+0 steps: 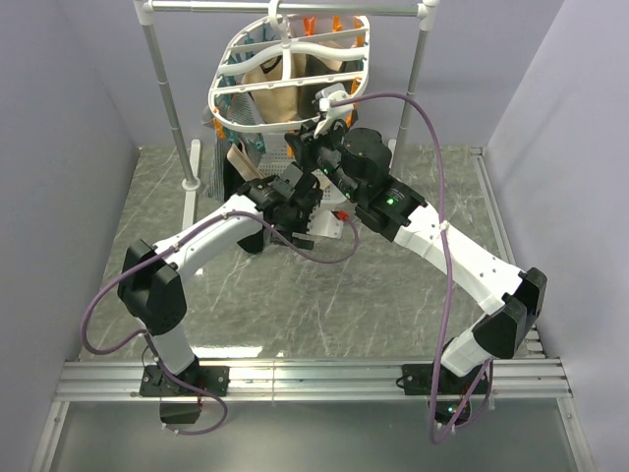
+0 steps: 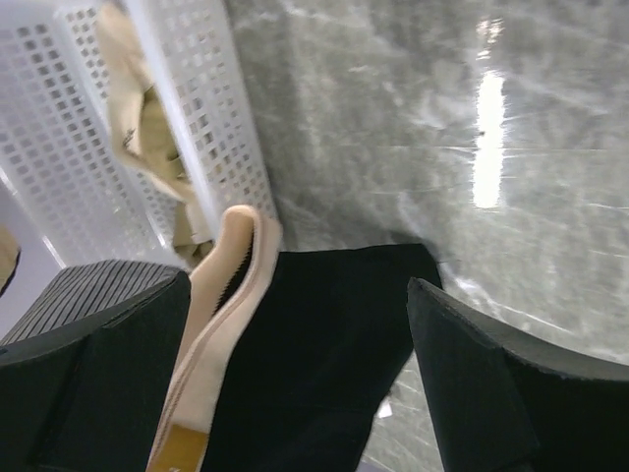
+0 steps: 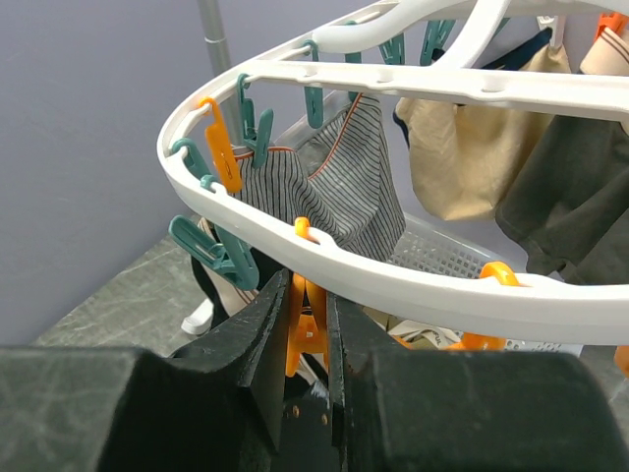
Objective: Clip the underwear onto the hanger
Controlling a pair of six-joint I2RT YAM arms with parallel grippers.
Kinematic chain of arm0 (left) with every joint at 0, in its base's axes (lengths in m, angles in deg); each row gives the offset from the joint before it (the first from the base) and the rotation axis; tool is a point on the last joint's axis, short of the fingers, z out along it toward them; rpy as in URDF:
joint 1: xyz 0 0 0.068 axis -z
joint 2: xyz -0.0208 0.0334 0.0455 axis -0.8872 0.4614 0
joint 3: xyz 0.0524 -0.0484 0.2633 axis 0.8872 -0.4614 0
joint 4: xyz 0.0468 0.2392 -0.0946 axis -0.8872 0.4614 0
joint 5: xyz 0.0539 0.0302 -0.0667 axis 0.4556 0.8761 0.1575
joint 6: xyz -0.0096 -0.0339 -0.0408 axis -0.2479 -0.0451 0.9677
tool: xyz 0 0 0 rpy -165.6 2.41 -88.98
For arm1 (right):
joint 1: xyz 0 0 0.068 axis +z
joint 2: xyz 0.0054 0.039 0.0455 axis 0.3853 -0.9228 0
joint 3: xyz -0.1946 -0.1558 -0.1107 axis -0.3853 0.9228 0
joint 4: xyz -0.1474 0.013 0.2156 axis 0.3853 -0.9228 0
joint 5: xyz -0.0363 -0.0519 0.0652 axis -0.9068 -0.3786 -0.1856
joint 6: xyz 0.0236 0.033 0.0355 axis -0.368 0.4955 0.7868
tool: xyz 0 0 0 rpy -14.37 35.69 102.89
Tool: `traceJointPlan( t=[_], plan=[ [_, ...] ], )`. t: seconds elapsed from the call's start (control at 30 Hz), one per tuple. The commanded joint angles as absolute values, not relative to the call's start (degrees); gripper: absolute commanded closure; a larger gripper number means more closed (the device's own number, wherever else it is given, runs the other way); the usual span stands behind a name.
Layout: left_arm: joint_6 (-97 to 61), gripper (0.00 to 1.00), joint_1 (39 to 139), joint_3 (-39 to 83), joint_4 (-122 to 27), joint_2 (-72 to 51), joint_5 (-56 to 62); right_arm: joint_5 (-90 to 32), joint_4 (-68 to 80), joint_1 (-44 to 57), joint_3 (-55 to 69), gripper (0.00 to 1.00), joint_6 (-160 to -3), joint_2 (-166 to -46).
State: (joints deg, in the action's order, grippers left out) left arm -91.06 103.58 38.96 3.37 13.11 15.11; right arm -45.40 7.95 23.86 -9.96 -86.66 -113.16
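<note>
The white oval hanger (image 1: 290,87) hangs from the rail, and its rim crosses the right wrist view (image 3: 393,285). My right gripper (image 3: 310,285) is shut on an orange clothespin (image 3: 308,329) dangling under that rim; it also shows in the top view (image 1: 316,133). The underwear (image 2: 314,344), black with a beige waistband (image 2: 221,305), lies between the fingers of my left gripper (image 2: 295,344). The jaws stand wide apart; the waistband lies against the left finger (image 2: 88,364), and floor shows beside the right finger (image 2: 491,393). In the top view the left gripper (image 1: 293,189) is below the hanger.
A white perforated basket (image 2: 69,128) holding a beige garment (image 2: 147,128) stands under the hanger. A striped garment (image 3: 344,177), a beige one (image 3: 462,157) and a dark one (image 3: 560,187) hang clipped. Teal pins (image 3: 211,256) dangle left. The grey rail stand's post (image 1: 167,98) is at the back.
</note>
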Motion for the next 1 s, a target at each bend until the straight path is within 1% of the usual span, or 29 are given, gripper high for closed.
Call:
traceJointPlan(
  t=[0.0, 0.13, 0.53, 0.87, 0.97],
  plan=[
    [-92.64, 0.02, 102.25, 42.16, 0.03, 13.40, 16.94, -46.47, 7.97, 24.18, -11.59, 1.00, -87.12, -112.78],
    [-93.70, 0.01, 100.93, 44.01, 0.99, 15.51, 16.94, -46.56, 7.88, 24.18, -11.41, 1.00, -87.12, -112.52],
    [-97.48, 0.01, 97.15, 49.81, 3.19, 21.13, 15.36, -46.30, 7.71, 24.18, -10.44, 1.00, -86.50, -112.08],
    [-97.13, 0.01, 95.39, 59.74, 13.99, 28.08, 13.07, -45.94, 7.71, 24.18, -10.27, 1.00, -86.24, -112.16],
    [-96.78, 0.01, 94.96, 60.71, 14.36, 29.31, 14.30, -46.03, 7.53, 24.18, -10.44, 1.00, -86.06, -112.34]
  ],
)
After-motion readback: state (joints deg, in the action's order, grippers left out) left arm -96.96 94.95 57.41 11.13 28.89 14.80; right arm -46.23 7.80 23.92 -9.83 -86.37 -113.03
